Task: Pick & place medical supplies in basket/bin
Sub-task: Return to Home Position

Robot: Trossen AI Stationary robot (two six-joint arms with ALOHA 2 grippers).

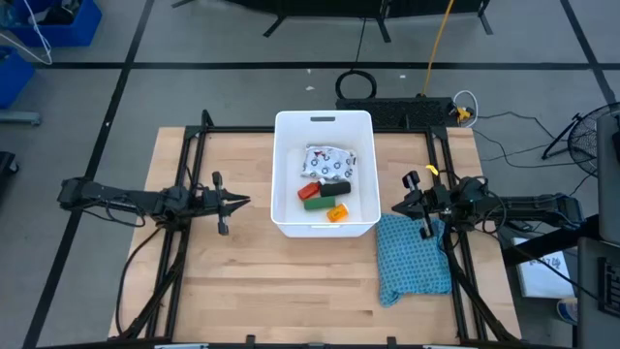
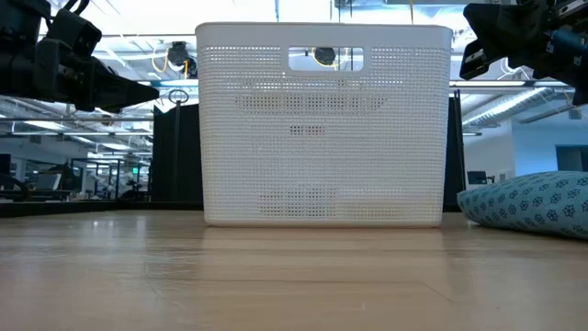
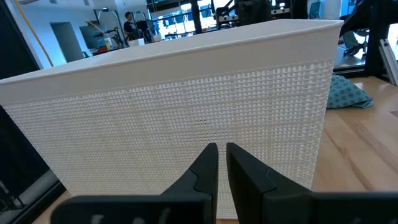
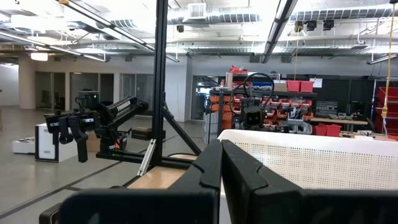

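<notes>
Both hands empty, supplies binned.
My left hand [image 1: 235, 202] and right hand [image 1: 397, 208], both closed on nothing, flank the bin [image 1: 324, 118]. Inside it lie the supplies [image 1: 323, 197], likely light and rigid, and the limp pouch [image 1: 329, 160], best pinched at an edge.

Low view: bin [image 2: 322, 129] wall hides all contents; cloth [image 2: 537, 204] cut off at right edge. High view: pouch [image 1: 327, 160] print too small to read; black piece [image 1: 335, 187] and red piece [image 1: 309, 191], touching or apart, cannot tell. Left wrist view: bin interior hidden, one end cut off.
</notes>
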